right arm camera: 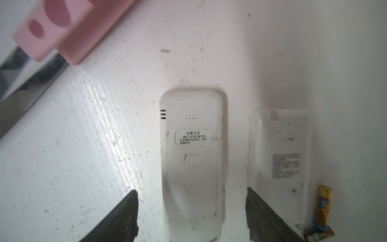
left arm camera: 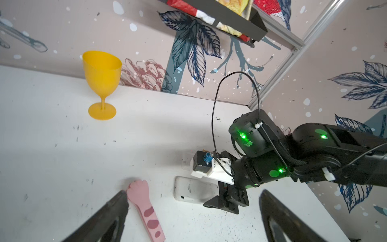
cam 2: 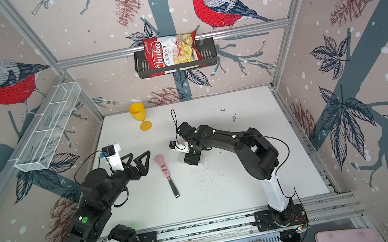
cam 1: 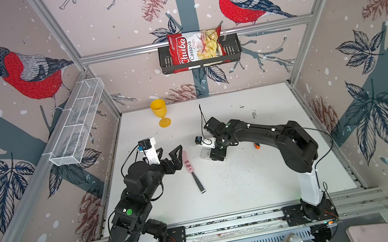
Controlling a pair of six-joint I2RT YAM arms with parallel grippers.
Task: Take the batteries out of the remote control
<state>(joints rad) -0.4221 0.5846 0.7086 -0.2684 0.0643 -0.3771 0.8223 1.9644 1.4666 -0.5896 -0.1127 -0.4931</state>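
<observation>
Remote control lies back-up on the table at frame centre, straddled by the right gripper, jaws parted and empty; no batteries show in it, so the jaws should probably close squarely on its long sides before its back is opened.

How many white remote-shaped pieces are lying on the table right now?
2. The remote lies back-up between the right gripper's open jaws. The second white piece lies alongside it, a little apart. Others may be hidden.
</observation>
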